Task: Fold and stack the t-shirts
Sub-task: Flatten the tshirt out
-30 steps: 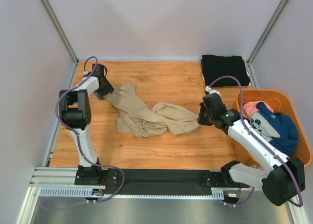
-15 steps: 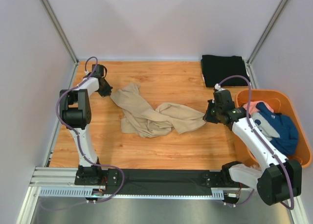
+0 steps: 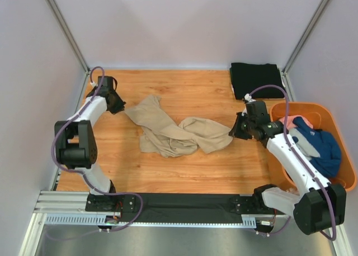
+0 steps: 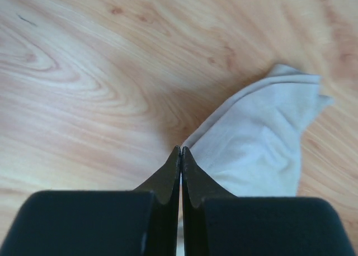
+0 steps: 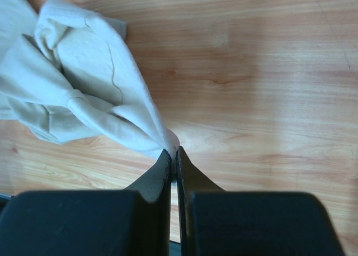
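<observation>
The right gripper [image 5: 173, 153], a black two-finger pincer rising from the bottom edge, has its tapered fingers pressed together with barely a slit between them. At their tips they nip a small fold of a crumpled pale beige cloth t-shirt [image 5: 84, 71]. From that nip the cloth runs ahead and to the pincer's left as a twisted band. It then widens into loose folds with a stitched seam, reaching the upper left corner. A light wooden tabletop [image 5: 251, 71] with wavy grain fills the view ahead and right of the pincer.
</observation>
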Available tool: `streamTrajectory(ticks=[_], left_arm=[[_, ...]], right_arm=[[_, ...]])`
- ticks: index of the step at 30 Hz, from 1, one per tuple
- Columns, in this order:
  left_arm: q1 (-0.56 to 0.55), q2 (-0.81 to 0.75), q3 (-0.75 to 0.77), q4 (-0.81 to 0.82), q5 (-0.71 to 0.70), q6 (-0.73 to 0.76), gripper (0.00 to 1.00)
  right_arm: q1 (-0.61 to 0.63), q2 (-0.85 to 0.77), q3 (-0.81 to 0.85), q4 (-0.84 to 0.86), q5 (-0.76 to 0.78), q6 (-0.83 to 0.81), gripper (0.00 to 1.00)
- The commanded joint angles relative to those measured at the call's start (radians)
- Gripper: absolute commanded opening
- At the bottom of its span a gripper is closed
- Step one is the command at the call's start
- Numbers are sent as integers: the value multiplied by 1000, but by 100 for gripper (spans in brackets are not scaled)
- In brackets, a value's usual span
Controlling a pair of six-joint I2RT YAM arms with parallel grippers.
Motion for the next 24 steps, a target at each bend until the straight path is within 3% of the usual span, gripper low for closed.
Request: streamTrajectory(ticks=[1,6,11,16,21,24], left_arm=[[4,-191,2,-44,-21,11,0],[4,-467,86,-217,-57,49,0],[4,-668,317,-420,-97,84,0],[4,-759,615,-576,-127,110,0],[4,-833,849,-665,-121,147,0],[1,-888,867,-632,-58,164,0]], right_arm=[[-2,-39,114,-17,-39,-8,0],[-22,-40,424,-198,24,-14,0],[-50,-100,659,-344,-7,88,0],[-51,-193,892,-464,65,185,0],[-51,-299,1021,-513,143,262,0],[-51,-330,1125,-548,180,246,0]])
